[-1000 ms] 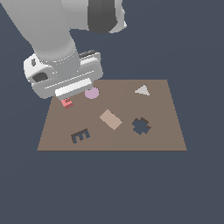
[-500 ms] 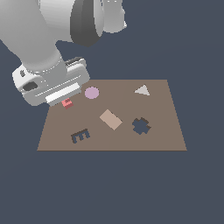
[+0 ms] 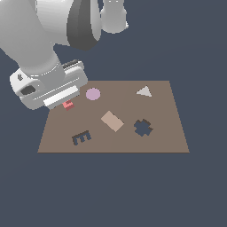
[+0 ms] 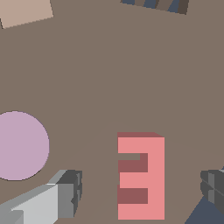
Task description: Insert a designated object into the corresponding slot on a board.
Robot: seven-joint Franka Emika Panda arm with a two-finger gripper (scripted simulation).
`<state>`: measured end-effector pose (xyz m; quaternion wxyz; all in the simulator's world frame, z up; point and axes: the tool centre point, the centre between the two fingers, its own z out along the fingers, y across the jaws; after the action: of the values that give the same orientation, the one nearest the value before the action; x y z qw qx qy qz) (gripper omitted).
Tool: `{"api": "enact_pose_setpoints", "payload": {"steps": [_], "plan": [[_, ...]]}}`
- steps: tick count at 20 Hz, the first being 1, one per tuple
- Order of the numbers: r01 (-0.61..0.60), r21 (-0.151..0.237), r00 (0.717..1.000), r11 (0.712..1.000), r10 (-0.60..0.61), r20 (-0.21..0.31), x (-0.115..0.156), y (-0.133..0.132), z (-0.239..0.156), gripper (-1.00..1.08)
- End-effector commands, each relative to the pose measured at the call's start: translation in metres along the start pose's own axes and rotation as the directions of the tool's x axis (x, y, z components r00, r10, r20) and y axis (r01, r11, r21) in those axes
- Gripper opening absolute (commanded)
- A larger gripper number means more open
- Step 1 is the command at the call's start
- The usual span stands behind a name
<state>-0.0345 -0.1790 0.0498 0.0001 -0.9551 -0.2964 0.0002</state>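
I am early in the task: my gripper (image 4: pixel 141 192) hangs open astride the red E block (image 4: pixel 141 177) near the board's (image 3: pixel 168 142) far corner, nothing gripped, and the E-shaped slot (image 3: pixel 81 138) by the near edge stays empty.

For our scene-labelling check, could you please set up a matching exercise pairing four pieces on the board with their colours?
Things:
1. E-shaped block
2. round disc
3. rectangular block
4. triangle

Colours:
A. tan
B. pale grey
C. red-pink
D. lilac

Pairs: 1-C, 2-D, 3-A, 4-B
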Motion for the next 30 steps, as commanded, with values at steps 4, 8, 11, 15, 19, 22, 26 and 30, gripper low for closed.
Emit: {"api": "enact_pose_setpoints", "payload": {"steps": [4, 8, 11, 15, 19, 22, 26, 30], "plan": [[0.000, 0.000, 1.000, 1.000, 0.000, 0.000, 0.000, 0.000, 0.008, 1.00], [0.001, 0.000, 1.000, 1.000, -0.001, 0.000, 0.000, 0.000, 0.019, 1.00], [0.002, 0.000, 1.000, 1.000, -0.002, 0.000, 0.001, 0.000, 0.020, -1.00], [0.002, 0.000, 1.000, 1.000, -0.002, 0.000, 0.001, 0.000, 0.020, -1.00], [0.002, 0.000, 1.000, 1.000, -0.002, 0.000, 0.001, 0.000, 0.020, -1.00], [0.001, 0.000, 1.000, 1.000, -0.001, 0.000, 0.000, 0.000, 0.020, -1.00], [-0.009, 0.000, 1.000, 1.000, 0.009, 0.000, 0.001, -0.001, 0.020, -1.00], [-0.040, 0.000, 0.999, 0.999, 0.040, 0.000, 0.003, -0.003, 0.019, -1.00]]}}
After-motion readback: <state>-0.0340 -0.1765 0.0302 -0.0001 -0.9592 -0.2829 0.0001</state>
